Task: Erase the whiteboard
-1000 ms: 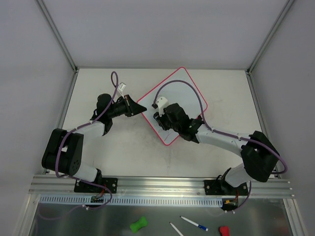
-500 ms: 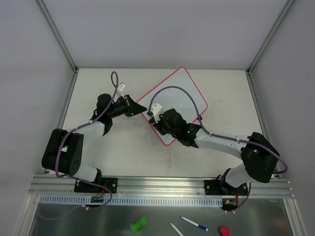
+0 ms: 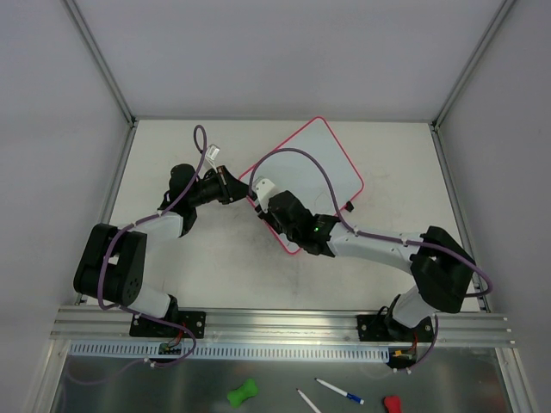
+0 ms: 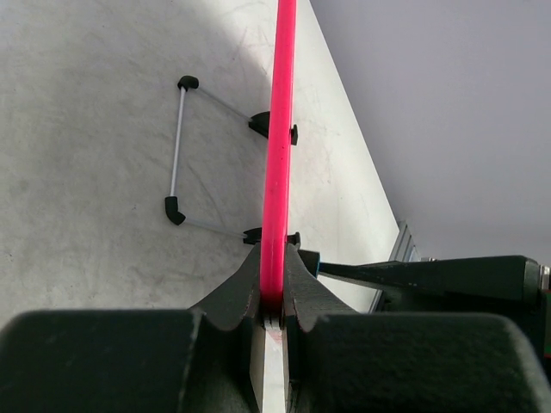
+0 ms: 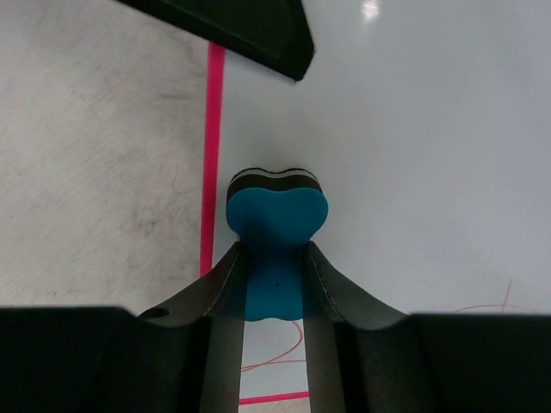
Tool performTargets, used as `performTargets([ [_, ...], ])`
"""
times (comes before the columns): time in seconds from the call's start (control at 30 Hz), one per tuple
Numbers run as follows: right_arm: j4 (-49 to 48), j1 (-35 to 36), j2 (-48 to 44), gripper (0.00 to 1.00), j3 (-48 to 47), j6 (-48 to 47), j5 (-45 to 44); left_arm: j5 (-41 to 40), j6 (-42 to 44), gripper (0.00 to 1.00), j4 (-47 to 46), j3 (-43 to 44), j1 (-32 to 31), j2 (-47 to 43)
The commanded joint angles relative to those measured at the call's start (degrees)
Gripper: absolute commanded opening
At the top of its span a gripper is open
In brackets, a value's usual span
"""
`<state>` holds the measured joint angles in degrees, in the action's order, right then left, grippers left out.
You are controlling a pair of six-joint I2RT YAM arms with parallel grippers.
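Pressing a blue eraser (image 5: pixel 275 215) onto the whiteboard (image 3: pixel 323 159), the right end effector (image 5: pixel 274 258) is clenching the eraser's body between both fingers. The felt edge is meeting the white surface just inside the pink rim (image 4: pixel 277 129). The whiteboard is propped up at a tilt on the counter (image 3: pixel 198 267), turned like a diamond, around the middle and toward the far side. The left end effector (image 3: pixel 245 194) is clamping shut on the rim at the board's left corner, apparently bracing the board against the wiping.

Judging by the overhead view, most of the board is looking clean, so the erasing seems well under way. It is not finished, though. In the right wrist view, thin red scribbles (image 5: pixel 284 348) are showing behind the eraser near the board's lower rim, and another faint stroke is showing off to the right. Those marks are what is left. The eraser is sitting near them but not over them.
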<state>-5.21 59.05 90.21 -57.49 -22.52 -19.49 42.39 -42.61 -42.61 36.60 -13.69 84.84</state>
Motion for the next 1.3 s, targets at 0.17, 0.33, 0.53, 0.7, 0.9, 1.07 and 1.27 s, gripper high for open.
performTargets([
  [0.17, 1.0, -7.53, 0.24, 0.0, 1.77, 9.42, -6.8, 2.61, 2.09, 0.0, -1.16, -0.04, -1.16, -0.11],
  [0.33, 1.08, -14.2, -2.06, 0.01, 4.75, 13.73, -1.97, 2.7, 2.09, 0.0, -1.16, -0.12, -1.16, -0.2],
  [0.53, 0.73, -24.3, -3.2, 0.0, 7.22, 21.46, 8.66, 2.61, 2.18, 0.0, -1.16, -0.21, -1.25, -0.46],
  [0.7, -0.24, -31.0, -2.33, 0.0, 8.54, 27.6, 15.86, 2.52, 2.27, 0.0, -1.07, -0.39, -1.16, -0.64],
  [0.9, -1.46, -39.79, 2.68, 0.0, 8.89, 35.96, 21.84, 2.52, 2.27, 0.0, -1.07, -0.21, -1.16, -0.38],
  [1.07, -2.17, -44.28, 6.37, 0.0, 9.15, 41.59, 24.23, 2.7, 2.27, 0.0, -1.07, -0.21, -1.16, -0.29],
  [1.27, -2.43, -46.13, 7.96, 0.0, 9.33, 45.46, 24.5, 2.7, 2.27, 0.0, -1.07, -0.04, -1.16, -0.2],
])
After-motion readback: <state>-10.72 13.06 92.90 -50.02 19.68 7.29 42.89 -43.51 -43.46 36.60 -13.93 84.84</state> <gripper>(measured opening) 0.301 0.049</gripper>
